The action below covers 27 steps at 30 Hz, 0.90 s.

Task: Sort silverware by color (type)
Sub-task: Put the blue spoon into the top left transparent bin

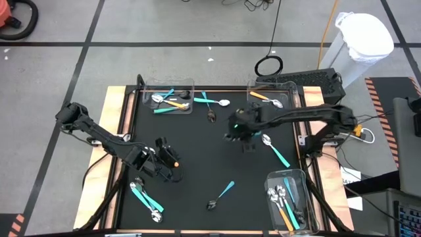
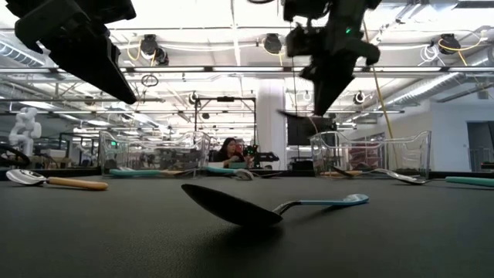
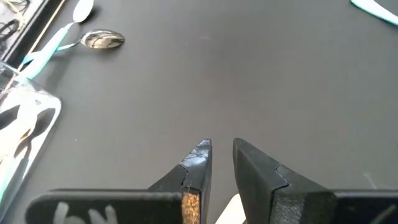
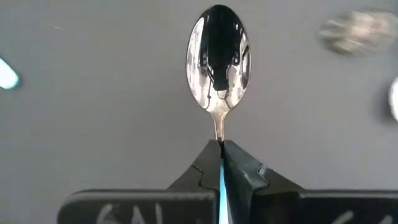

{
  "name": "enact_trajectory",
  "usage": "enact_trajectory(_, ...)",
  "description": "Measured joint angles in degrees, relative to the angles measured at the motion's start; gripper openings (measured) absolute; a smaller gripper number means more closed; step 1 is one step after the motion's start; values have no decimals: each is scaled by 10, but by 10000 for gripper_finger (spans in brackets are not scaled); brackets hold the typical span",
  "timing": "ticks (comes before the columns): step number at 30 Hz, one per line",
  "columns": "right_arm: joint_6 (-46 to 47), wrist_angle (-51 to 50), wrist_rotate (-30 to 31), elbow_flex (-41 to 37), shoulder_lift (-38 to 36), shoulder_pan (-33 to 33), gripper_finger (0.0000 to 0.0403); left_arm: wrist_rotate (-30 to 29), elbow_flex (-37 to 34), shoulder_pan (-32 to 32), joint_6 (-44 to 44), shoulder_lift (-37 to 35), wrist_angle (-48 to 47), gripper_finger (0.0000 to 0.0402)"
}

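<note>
Over on the left, your left gripper (image 1: 172, 160) is hovering above the black table mat (image 1: 197, 151) with its dark fingers (image 3: 198, 163) standing slightly apart; something orange-yellow is showing between them deep in the left wrist view, but you cannot tell from these views whether it is gripped. Just in front of that arm, near the mat's front left corner, two teal-handled spoons (image 1: 146, 202) are lying side by side. At the back left, a clear rectangular plastic bin (image 1: 169, 97) is holding a mix of teal and orange-handled spoons.

Moving toward the middle, a dark-headed spoon with a teal handle (image 1: 221, 195) is resting alone on the mat toward the front, and it is filling the foreground in the low view (image 2: 255, 207).

Further right, your right gripper (image 1: 245, 135) is hanging above the mat's centre, fingers pinched fully together on the thin teal handle of a polished silver spoon (image 4: 218, 59), whose bowl is sticking straight out ahead of the fingertips. Beside it, a long teal-handled spoon (image 1: 275, 150) is lying on the mat. At the front right, another clear bin (image 1: 289, 205) is holding several teal and orange-handled pieces.
</note>
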Motion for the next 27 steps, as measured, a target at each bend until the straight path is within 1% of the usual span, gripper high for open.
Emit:
enact_trajectory(6,0,-76,91,0,-80,-71,1,-11,0,0,-30,0,0,70)
enact_trajectory(12,-18,-104,128,0,-109,-171,1,-11,0,0,-31,0,0,70)
enact_trajectory(14,-31,-106,141,0,-109,-207,0,-12,0,0,-31,0,0,70)
enact_trajectory(22,-88,-80,138,0,-81,-337,1,-26,0,0,-26,0,-2,70)
enact_trajectory(24,-88,-74,138,0,-68,-359,6,-29,0,0,-26,0,-3,70)
enact_trajectory(27,-87,-75,136,0,-48,-381,26,-29,0,0,-26,0,-8,70)
